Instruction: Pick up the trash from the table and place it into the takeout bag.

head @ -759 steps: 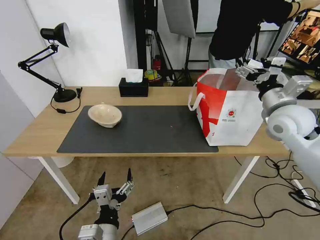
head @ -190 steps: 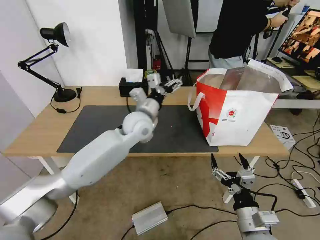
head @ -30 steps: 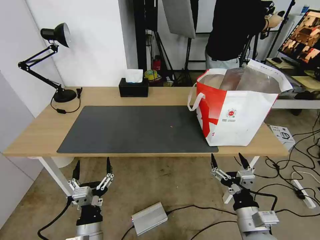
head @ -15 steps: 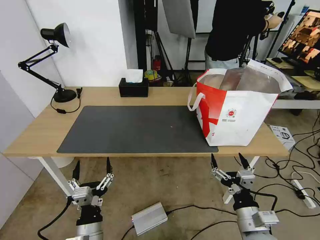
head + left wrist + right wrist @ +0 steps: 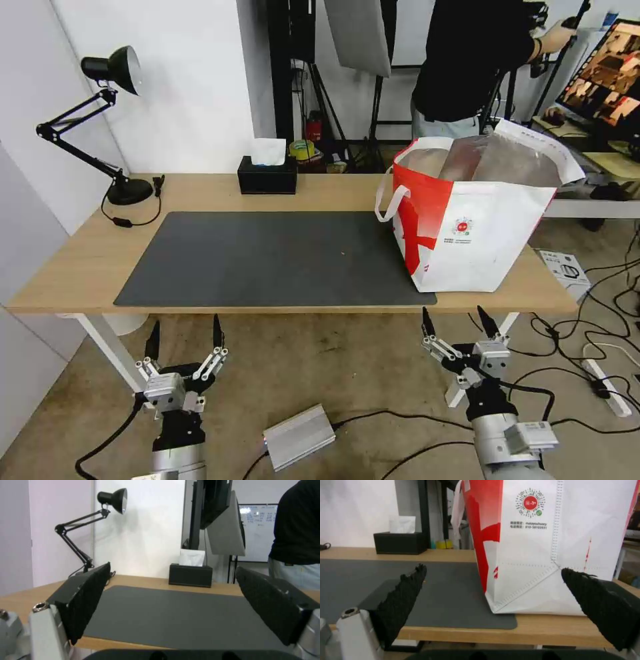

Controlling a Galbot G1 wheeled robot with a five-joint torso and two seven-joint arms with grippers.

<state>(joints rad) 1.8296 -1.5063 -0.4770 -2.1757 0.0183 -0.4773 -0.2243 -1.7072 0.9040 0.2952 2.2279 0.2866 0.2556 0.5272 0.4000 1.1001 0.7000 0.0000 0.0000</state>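
The table [image 5: 87, 267] carries no trash now — the mat [image 5: 267, 257] that held a pulp bowl some twenty-five seconds back lies bare from edge to edge, and has done for the last second with nothing shifting. The bag [image 5: 467, 233] stands at the table's right end, beyond the right pincer, its foil mouth gaping; what lies inside is hidden from here, so the trash being in there is my reading, not something on show. The bowl went off the mat, the left arm was over near the bag six seconds ago, and the table is now free of all three items — that adds up to the job being done, or as good as.

Both arms have come down and parked just off the table's front edge. The left pincer [image 5: 183, 343] hangs in front of the mat's left half, fingers spread wide, nothing between them; from its wrist the mat stretches away ahead, with the tissue box [image 5: 190, 575] and the lamp [image 5: 113, 497] beyond — neither counts as trash. The right pincer [image 5: 460, 327] sits in front of the bag's near corner, likewise released and empty; its wrist looks straight at the bag's white face and little round logo [image 5: 530, 503].
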